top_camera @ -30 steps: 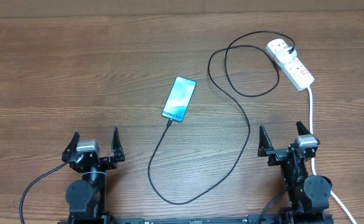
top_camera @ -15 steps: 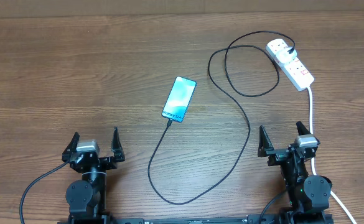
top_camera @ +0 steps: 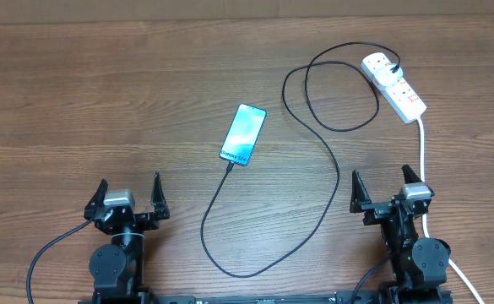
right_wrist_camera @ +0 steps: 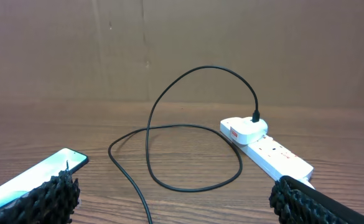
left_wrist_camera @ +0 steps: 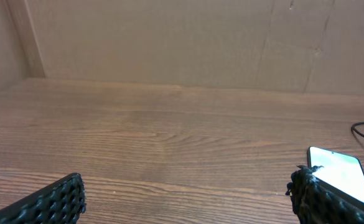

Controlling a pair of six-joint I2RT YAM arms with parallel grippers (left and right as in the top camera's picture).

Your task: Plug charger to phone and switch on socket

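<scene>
On the bench, overhead view:
- Phone: flat, screen up, near centre, tilted with its far end to the right. It lies far from both claws, to the far right of the left claw and the far left of the right claw.
- Charger: its thin black cable meets the phone's near short edge, sweeps near, curves right between the two claws, then runs far and loops before the socket.
- Socket: far right corner, straight beyond the right claw and well apart from it. Its white cord trails near, passing just right of that claw.
- Both claws: near edge, jaws spread wide, holding nothing.

Left wrist view:
- Left claw: fingers apart, bare bench between them.
- Phone: beyond the right finger, partly hidden by it.

Right wrist view:
- Right claw: fingers apart, empty.
- Phone: behind the left finger.
- Socket: beyond the right finger.
- Charger: arches up and drops into a white block seated on the socket's far end.
</scene>
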